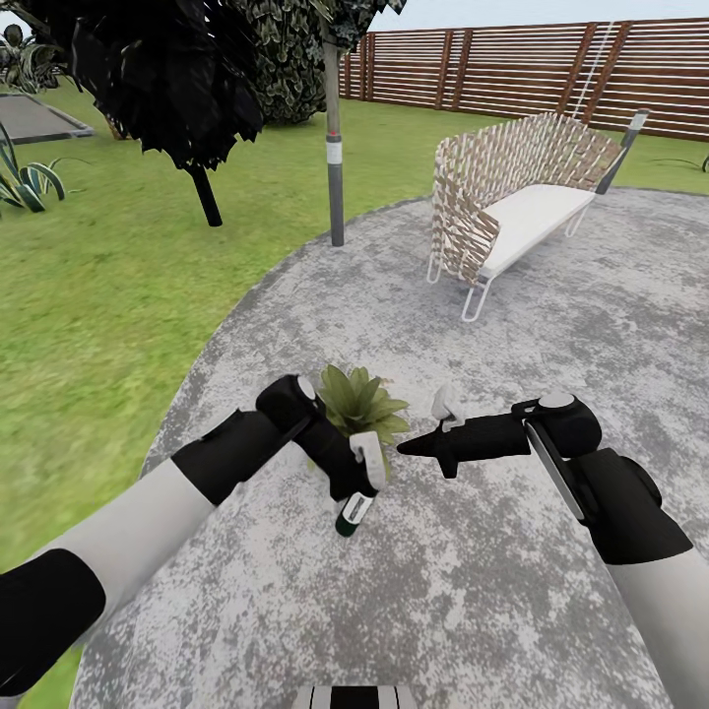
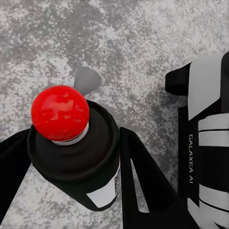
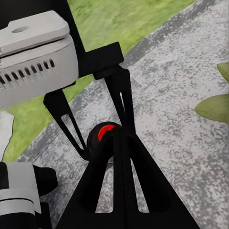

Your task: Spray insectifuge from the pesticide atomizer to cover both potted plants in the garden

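Mottled grey patio (image 1: 551, 325): potted plant (image 1: 362, 402), seemingly grounded; woven bench (image 1: 512, 197).

The left end effector (image 1: 353, 484) hides the potted plant's (image 1: 362, 402) pot and most of the pesticide atomizer (image 1: 351, 514). The same plant's leaves (image 3: 217, 106) are cropped at the right wrist view's edge.

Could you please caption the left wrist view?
Left gripper holding the red-topped atomizer above the patio.

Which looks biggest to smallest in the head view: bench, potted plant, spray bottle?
1. Woven bench, largest even though farthest.
2. Potted plant.
3. Pesticide atomizer, smallest; the left end effector covers part of it, so its full size is unsure.
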Available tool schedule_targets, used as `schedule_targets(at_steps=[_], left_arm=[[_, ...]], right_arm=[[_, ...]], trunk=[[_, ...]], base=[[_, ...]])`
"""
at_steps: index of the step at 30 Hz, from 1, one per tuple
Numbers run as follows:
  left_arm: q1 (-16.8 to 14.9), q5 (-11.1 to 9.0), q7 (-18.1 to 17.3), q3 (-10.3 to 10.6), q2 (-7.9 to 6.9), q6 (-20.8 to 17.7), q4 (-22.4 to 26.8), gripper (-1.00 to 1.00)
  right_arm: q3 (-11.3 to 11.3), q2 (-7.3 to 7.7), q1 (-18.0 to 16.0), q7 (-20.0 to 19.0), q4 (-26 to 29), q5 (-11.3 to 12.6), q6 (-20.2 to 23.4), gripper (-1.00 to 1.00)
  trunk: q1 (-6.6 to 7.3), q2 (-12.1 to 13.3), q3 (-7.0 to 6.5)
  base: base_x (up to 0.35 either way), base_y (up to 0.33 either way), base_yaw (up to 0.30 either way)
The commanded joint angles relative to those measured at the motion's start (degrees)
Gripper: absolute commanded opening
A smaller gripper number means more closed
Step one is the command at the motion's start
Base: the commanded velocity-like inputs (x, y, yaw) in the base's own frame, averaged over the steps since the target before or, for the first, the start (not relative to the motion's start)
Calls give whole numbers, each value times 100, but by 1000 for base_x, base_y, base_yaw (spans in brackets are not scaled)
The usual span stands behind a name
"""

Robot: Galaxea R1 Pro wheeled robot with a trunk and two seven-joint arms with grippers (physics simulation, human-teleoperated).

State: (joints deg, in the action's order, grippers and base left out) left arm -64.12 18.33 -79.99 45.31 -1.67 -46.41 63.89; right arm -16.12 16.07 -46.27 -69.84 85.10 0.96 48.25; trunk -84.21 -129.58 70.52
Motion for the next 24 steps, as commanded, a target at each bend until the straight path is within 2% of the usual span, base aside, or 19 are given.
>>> schedule_targets(at_steps=[1, 24], left_arm=[[-17, 39, -43, 4, -1, -64, -11, -100], [-174, 39, -43, -5, 14, -141, -87, -100]], right_arm=[[-6, 6, -5, -6, 5, 10, 44, -100], [-6, 10, -5, -3, 3, 10, 44, -100]], trunk=[[1, -2, 4], [1, -2, 4]], base=[[0, 0, 0], [0, 0, 0]])
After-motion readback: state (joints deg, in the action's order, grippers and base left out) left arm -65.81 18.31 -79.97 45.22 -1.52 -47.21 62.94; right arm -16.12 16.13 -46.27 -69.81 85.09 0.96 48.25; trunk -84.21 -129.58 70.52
